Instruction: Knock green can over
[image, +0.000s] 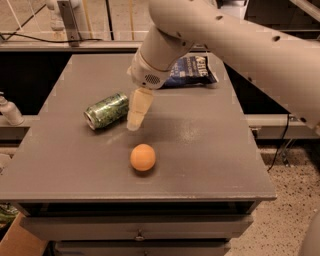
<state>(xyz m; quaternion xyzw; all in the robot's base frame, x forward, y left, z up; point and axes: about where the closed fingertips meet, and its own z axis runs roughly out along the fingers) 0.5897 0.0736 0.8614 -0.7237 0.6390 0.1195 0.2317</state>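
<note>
The green can (106, 110) lies on its side on the grey table (200, 150), left of centre, with its silver top facing front-left. My gripper (134, 124) points down, tilted to the left, with its tip just right of the can and close to the table top. The pale fingers are open and hold nothing. An orange ball (143, 157) sits in front of the gripper, apart from the can.
A dark blue chip bag (192, 72) lies at the back of the table, partly behind my arm. A white bottle (9, 111) stands off the table's left side. Drawers run below the table's front edge.
</note>
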